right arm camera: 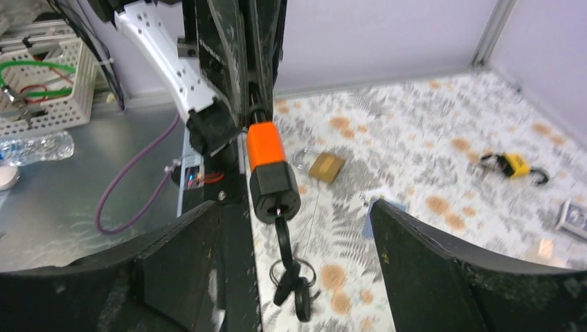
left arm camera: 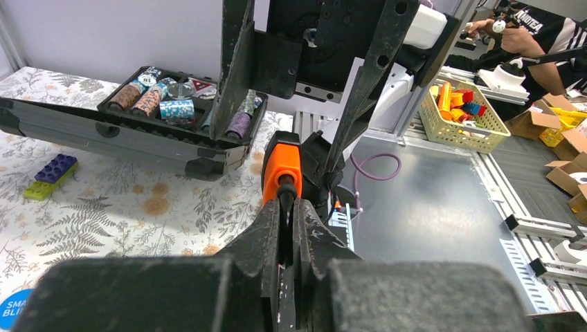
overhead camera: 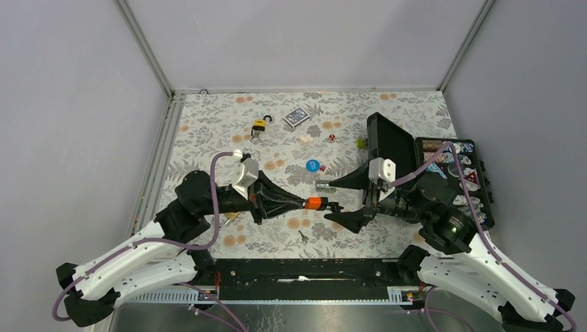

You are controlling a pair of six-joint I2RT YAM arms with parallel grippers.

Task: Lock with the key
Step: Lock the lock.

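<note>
A padlock with an orange collar (overhead camera: 313, 203) and a black body (right arm camera: 275, 190) hangs level above the table. My left gripper (left arm camera: 286, 207) is shut on its shackle end, seen too from above (overhead camera: 302, 202). A black key (right arm camera: 282, 232) sits in the keyhole at the free end, and a ring with more keys (right arm camera: 294, 283) dangles below it. My right gripper (right arm camera: 296, 214) is open. Its two fingers stand wide on either side of the key and touch nothing. From above, the right gripper (overhead camera: 329, 201) faces the left one head-on.
A brass padlock (right arm camera: 325, 166) lies on the floral cloth below the left arm. At the back are a yellow padlock (overhead camera: 259, 126) and a card deck (overhead camera: 297, 117). An open black case (overhead camera: 391, 142) holding poker chips stands at the right. A blue chip (overhead camera: 313, 165) and a loose key (overhead camera: 302, 237) lie nearby.
</note>
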